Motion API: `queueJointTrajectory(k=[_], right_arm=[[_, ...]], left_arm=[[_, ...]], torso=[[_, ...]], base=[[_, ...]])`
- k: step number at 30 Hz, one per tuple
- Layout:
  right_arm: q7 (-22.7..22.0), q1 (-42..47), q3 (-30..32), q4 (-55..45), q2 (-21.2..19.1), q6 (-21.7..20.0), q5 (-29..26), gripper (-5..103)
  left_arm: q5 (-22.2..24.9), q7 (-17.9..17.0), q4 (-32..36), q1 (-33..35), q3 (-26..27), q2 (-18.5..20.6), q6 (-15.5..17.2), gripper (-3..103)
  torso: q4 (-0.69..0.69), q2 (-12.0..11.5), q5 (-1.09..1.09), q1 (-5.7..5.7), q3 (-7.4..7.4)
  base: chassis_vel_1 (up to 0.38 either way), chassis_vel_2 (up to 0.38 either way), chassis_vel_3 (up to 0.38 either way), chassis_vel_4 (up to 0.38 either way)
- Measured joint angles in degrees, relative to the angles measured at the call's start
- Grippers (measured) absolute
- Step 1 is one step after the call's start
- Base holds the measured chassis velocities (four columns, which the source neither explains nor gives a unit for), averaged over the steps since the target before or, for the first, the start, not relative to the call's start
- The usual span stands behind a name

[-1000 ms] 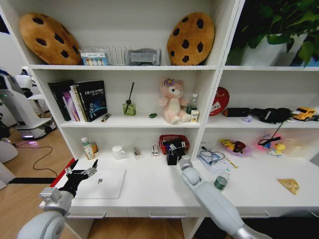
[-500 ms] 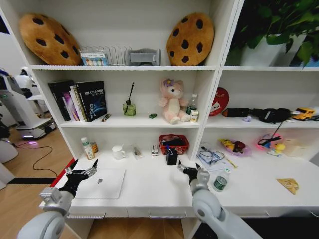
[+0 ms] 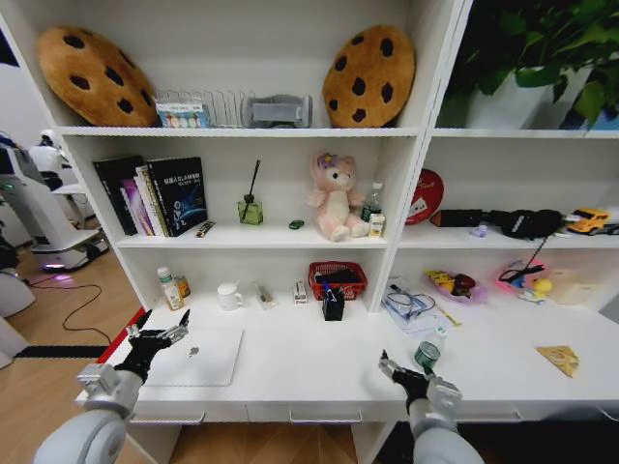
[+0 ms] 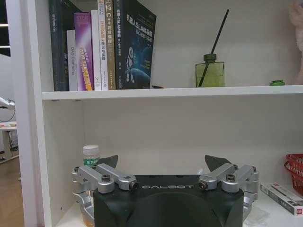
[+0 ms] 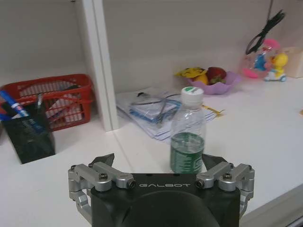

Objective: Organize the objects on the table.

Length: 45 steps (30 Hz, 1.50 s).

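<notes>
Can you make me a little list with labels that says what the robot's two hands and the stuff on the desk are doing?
Left gripper: open, empty, over the closed silver laptop
Right gripper: open, empty, at the long white desk's front edge
Small clear bottle with green label and white cap: upright on the desk, just beyond the right gripper
Black mesh pen holder: upright, in front of the red basket
Flat yellow wedge: far right

Left pincer (image 3: 166,334) hangs at the tabletop's (image 3: 300,372) left end, fingers spread wide — right pincer (image 3: 404,373) sits low near the front edge, fingers parted too.

Red basket (image 4: 294,171) cut by frame edge
</notes>
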<state>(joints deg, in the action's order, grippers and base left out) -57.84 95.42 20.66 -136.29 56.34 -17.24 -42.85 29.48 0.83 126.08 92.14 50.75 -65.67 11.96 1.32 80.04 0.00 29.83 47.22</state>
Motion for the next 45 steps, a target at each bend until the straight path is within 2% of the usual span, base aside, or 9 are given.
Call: queueJointTrajectory(k=[4,9,12,15,20,26,33,44,45], right_arm=[[-1.72,0.59,1.8,0.27,0.31,1.01,1.91,100],[-1.86,-1.26,2.22,2.49,0.97,1.25,2.97,100],[-1.28,-3.65,2.52,4.64,1.3,1.39,2.11,100],[1.25,-9.53,2.43,8.81,1.35,2.01,1.48,100],[1.28,-13.34,1.76,11.39,0.98,1.47,-0.4,100],[0.34,-14.43,1.69,13.7,1.17,0.76,-4.26,100],[-0.01,-15.03,1.91,17.16,2.17,0.65,-6.18,100],[1.37,-20.27,0.47,24.17,2.55,0.62,-7.08,102],[1.52,-20.48,0.28,24.23,2.45,0.64,-7.08,98]], left_arm=[[0.0,0.0,0.0,0.0,0.0,0.0,0.0,100],[0.0,-0.01,0.0,0.0,0.0,0.0,0.0,100],[0.0,-0.01,0.0,0.0,0.0,0.0,0.0,100],[0.0,-0.01,0.0,0.0,0.0,0.0,0.0,100],[0.0,-0.01,0.0,0.0,0.0,0.0,0.0,100],[0.0,-0.01,0.0,0.0,0.0,0.0,0.0,100],[0.0,-0.01,0.0,0.0,0.0,0.0,0.0,100],[0.0,-0.01,0.0,0.0,0.0,0.0,0.0,100],[0.0,-0.01,0.0,0.0,0.0,0.0,0.0,100]], torso=[[0.0,0.0,0.0,0.01,0.0],[0.0,0.0,0.0,0.0,0.01],[0.0,0.0,0.0,0.01,0.01],[0.0,-0.01,0.0,0.01,0.01],[-0.01,-0.01,0.0,0.01,0.01],[0.0,-0.01,0.0,0.01,0.01],[0.01,-0.01,0.0,0.01,0.01],[-0.01,-0.01,0.0,0.01,0.01],[-0.01,-0.01,0.0,0.01,0.01]], base=[[0.0,0.0,0.0,0.0],[0.0,0.0,0.0,0.0],[0.0,0.0,0.0,0.0],[0.0,0.0,0.0,0.0],[0.0,0.0,0.0,0.0],[0.0,0.0,0.0,0.0],[0.0,0.0,0.0,0.0],[0.0,0.0,0.0,0.0],[0.0,0.0,0.0,0.0]])
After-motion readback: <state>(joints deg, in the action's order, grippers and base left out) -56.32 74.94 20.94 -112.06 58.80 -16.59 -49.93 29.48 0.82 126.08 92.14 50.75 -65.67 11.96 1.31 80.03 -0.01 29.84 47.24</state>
